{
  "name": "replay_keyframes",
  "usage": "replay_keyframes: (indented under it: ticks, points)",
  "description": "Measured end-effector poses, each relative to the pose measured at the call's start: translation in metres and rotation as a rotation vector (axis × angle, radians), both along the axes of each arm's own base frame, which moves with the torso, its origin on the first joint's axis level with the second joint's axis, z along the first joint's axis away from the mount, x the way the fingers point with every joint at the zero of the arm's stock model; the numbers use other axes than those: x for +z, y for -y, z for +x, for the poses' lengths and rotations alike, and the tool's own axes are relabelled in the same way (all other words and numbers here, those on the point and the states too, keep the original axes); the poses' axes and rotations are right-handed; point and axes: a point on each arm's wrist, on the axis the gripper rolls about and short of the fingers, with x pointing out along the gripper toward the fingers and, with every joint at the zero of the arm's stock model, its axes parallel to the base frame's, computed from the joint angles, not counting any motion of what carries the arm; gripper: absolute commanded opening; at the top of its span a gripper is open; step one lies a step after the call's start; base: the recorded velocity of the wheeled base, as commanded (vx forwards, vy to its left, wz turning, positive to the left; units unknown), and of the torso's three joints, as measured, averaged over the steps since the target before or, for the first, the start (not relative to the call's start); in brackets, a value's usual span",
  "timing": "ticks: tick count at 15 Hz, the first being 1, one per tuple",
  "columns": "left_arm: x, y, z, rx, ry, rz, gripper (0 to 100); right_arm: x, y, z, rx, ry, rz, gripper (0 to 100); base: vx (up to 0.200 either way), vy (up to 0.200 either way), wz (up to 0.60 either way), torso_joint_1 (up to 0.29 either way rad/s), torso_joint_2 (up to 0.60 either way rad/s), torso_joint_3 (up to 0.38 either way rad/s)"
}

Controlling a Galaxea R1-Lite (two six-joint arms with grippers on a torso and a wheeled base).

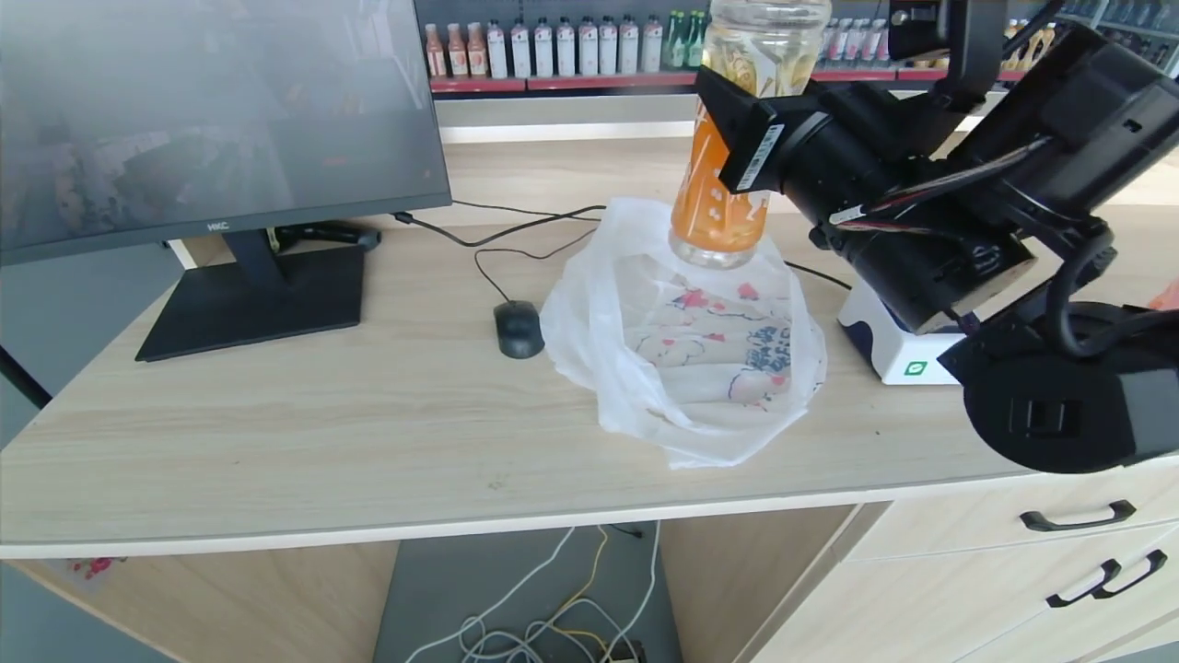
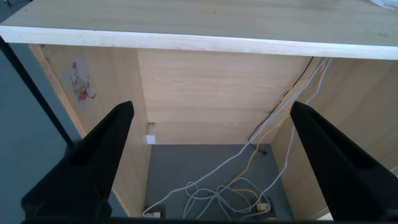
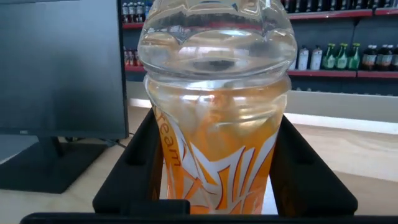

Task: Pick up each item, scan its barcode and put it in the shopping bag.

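Observation:
My right gripper [image 1: 737, 115] is shut on a clear bottle with an orange label [image 1: 723, 198], holding it roughly upright. The bottle's lower end hangs well above the white plastic shopping bag [image 1: 599, 313], which lies open on the desk with a red and blue printed item [image 1: 728, 350] inside. In the right wrist view the bottle [image 3: 214, 124] sits between the two black fingers [image 3: 134, 165]. My left gripper [image 2: 211, 162] is open, raised in front of the desk edge [image 2: 186, 40], with nothing between its fingers.
A white and blue scanner box [image 1: 889, 354] stands right of the bag, partly behind my right arm. A mouse [image 1: 519, 329] and a monitor [image 1: 212, 110] are to the left. Drawers [image 1: 1078, 520] sit below right. Cables [image 2: 230, 186] lie under the desk.

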Motion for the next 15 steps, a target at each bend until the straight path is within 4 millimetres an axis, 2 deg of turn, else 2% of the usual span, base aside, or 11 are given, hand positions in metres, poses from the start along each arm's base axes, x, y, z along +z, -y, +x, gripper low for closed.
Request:
replay_keyframes:
  ticks: [5,15]
  points:
    - [0.000,0.000,0.000,0.000,0.000,0.000,100,-0.021,-0.022,0.038,-0.010,-0.014,-0.010,0,0.000,0.000,0.00,0.000,0.00,0.000]
    - [0.000,0.000,0.000,0.000,0.000,0.000,100,-0.064,-0.013,0.083,-0.054,-0.077,-0.072,0,0.000,0.000,0.00,0.000,0.00,0.000]
